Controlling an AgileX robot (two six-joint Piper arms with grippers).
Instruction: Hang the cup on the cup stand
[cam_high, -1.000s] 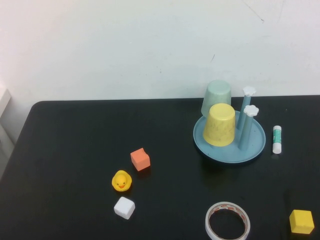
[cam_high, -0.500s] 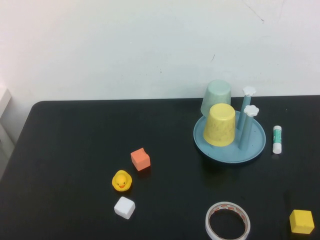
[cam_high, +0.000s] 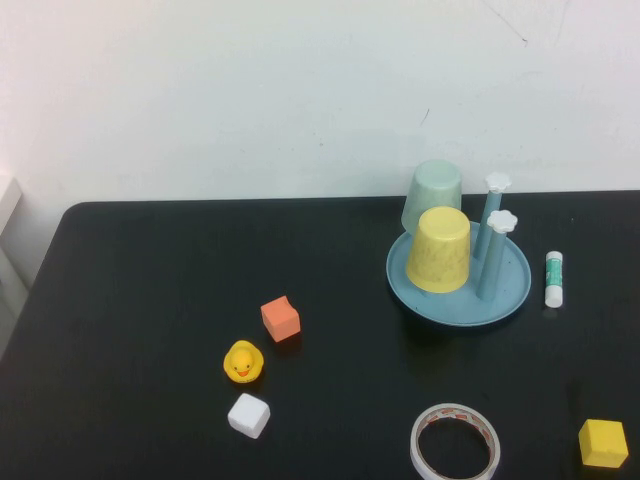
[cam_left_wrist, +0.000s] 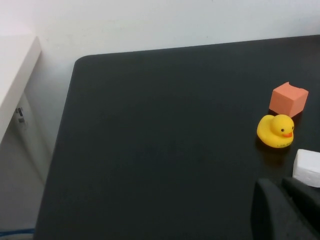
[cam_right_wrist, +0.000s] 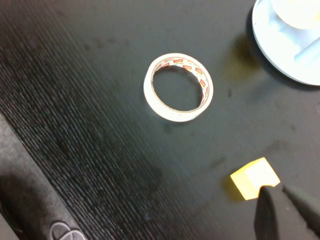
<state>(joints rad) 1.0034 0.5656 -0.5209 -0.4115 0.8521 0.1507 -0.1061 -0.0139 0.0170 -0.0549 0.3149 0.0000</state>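
Both hands closed, empty: left hand (cam_left_wrist: 280, 207) near duck (cam_left_wrist: 275, 131), right hand (cam_right_wrist: 285, 210) by yellow block (cam_right_wrist: 254, 177). Cup (cam_high: 433, 193) inverted on cup stand (cam_high: 459, 300).

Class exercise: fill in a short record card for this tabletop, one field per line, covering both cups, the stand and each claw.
mint cup: upside down on the cup stand, at its back
yellow cup: upside down on the stand, in front of the mint cup
free pegs: two, white-capped
left claw: shut, near the white block
right claw: shut, above the yellow block
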